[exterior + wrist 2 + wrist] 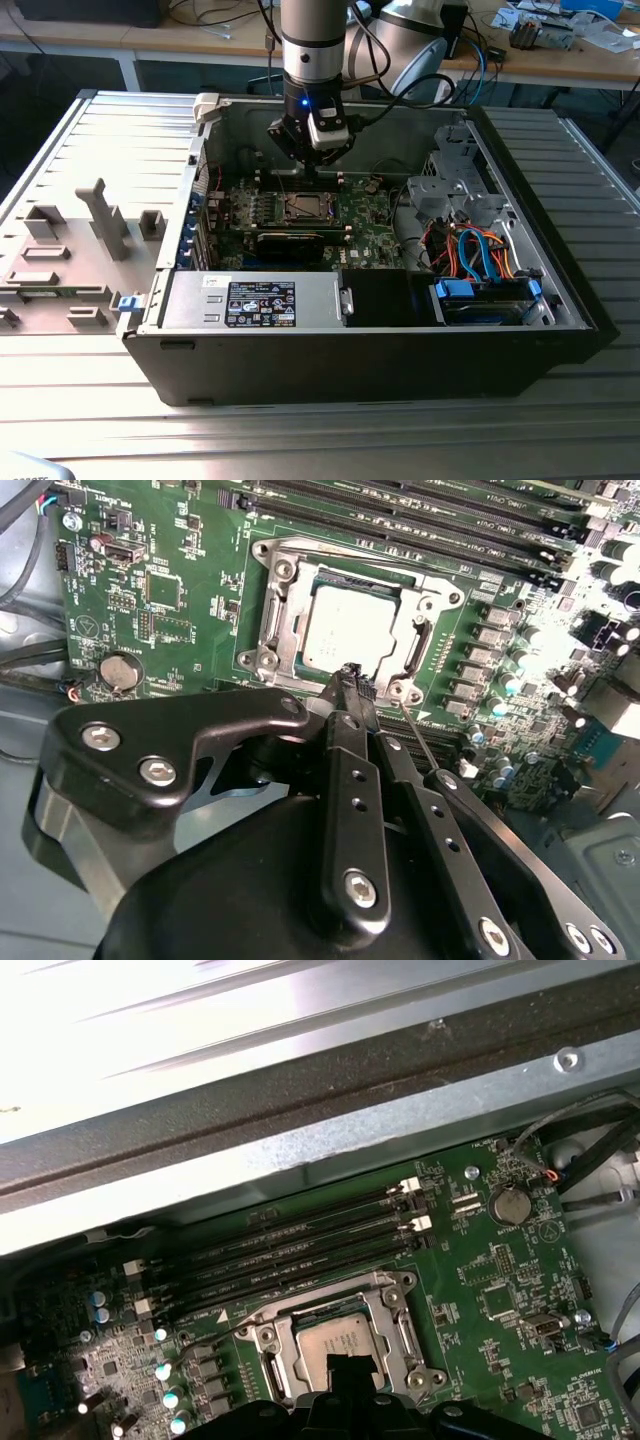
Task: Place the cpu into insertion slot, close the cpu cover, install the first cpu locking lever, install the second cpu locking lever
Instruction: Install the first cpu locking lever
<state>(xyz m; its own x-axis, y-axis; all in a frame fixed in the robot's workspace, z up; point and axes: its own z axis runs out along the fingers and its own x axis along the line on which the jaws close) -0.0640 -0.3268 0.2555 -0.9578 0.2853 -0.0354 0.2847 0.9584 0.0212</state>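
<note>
The silvery cpu (pixel 350 628) lies flat in the insertion slot (pixel 305 207) on the green board. Around it lies the cpu cover (pixel 280 620), a silver frame that looks folded down over the chip's edges. In the first wrist view the cpu (pixel 335 1338) and cpu cover (pixel 388 1305) appear the same way. A thin wire locking lever (pixel 425 745) sticks out from one socket corner, away from the board. My gripper (pixel 352 675) hovers just above the socket's rim with its black fingers together and nothing between them. The exterior view has the gripper (pixel 312 165) above the socket's far side.
Long black memory slots (pixel 300 1245) run beside the socket, under the case's metal wall (pixel 300 1150). A coin battery (pixel 120 670) sits nearby. The power supply (pixel 260 300) and a drive bay with coloured cables (pixel 480 260) fill the near side. Grey fixtures (pixel 100 215) stand outside the case.
</note>
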